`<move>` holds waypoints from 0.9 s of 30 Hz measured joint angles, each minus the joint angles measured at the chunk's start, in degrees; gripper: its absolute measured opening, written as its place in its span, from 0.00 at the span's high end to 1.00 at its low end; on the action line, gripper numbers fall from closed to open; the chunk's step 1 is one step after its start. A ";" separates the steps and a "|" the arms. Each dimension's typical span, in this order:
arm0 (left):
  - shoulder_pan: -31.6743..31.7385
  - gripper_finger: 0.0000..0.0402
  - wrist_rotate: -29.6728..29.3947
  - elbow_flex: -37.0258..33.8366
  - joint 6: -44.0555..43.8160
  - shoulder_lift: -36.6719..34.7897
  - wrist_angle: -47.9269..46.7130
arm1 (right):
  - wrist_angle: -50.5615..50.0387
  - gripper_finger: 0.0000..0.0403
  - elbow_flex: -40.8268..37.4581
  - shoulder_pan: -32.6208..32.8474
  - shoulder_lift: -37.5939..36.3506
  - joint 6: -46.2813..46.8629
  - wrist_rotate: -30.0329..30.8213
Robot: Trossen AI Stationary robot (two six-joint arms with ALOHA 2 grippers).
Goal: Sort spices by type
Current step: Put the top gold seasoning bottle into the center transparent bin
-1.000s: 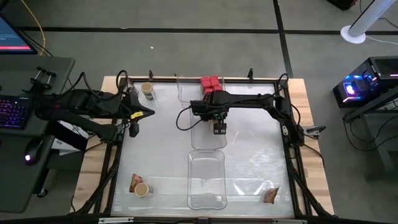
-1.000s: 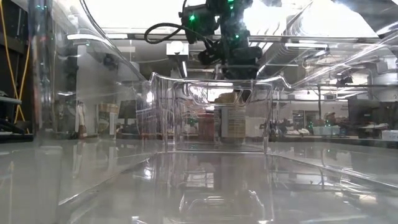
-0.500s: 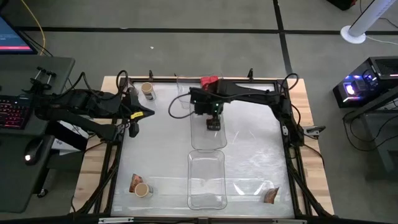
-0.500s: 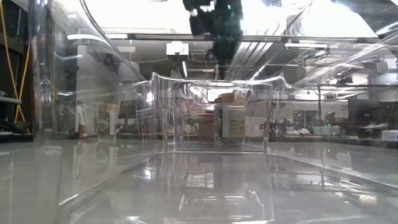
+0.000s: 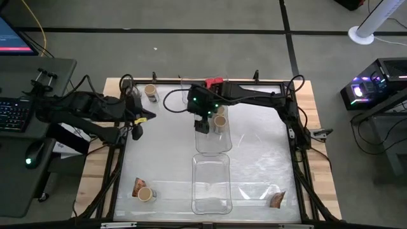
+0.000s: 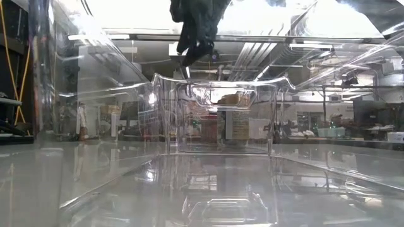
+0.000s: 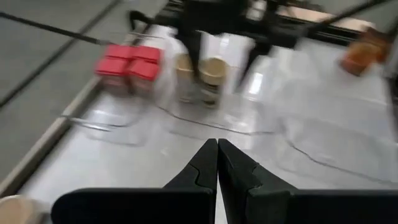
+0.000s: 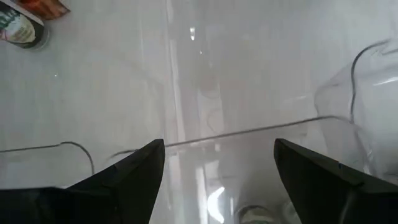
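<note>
The worktop carries three clear trays in a line down its middle: the near tray, the middle tray and the far tray. The right arm reaches across from the far right corner, its right pincer spread wide and holding nothing, hanging over the left rim of the middle tray. The left arm waits at the left edge, its left pincer closed and empty. Red boxes sit in the far tray. Two jars stand in the middle tray. One jar stands far left, another jar near left touching a packet. A second packet lies near right
</note>
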 joint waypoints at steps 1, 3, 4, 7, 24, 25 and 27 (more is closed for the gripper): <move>0.27 1.00 -1.60 0.02 0.22 0.15 0.18 | -0.81 0.26 0.00 0.00 -0.02 0.34 -0.04; 1.04 1.00 -3.93 0.02 1.15 0.50 0.64 | -3.96 0.26 0.00 0.00 -0.05 -0.40 -0.25; 1.64 1.00 -4.42 0.02 1.44 0.61 1.19 | -5.77 0.26 0.00 0.00 -0.12 -1.13 -0.26; 4.17 1.00 -4.45 0.02 2.38 1.41 1.38 | -11.41 0.26 0.00 0.00 -0.22 -2.61 0.87; 43.14 1.00 -0.12 -0.90 3.24 20.98 -5.89 | -25.21 0.96 -0.13 -5.67 -9.22 -2.44 9.42; 44.59 1.00 -0.85 -1.56 3.45 21.97 -5.77 | -25.15 0.97 -0.15 -6.52 -11.07 -1.15 10.20; 46.66 1.00 -1.07 -3.23 3.46 23.41 -4.41 | -25.15 0.99 -0.17 -7.97 -15.32 1.49 12.06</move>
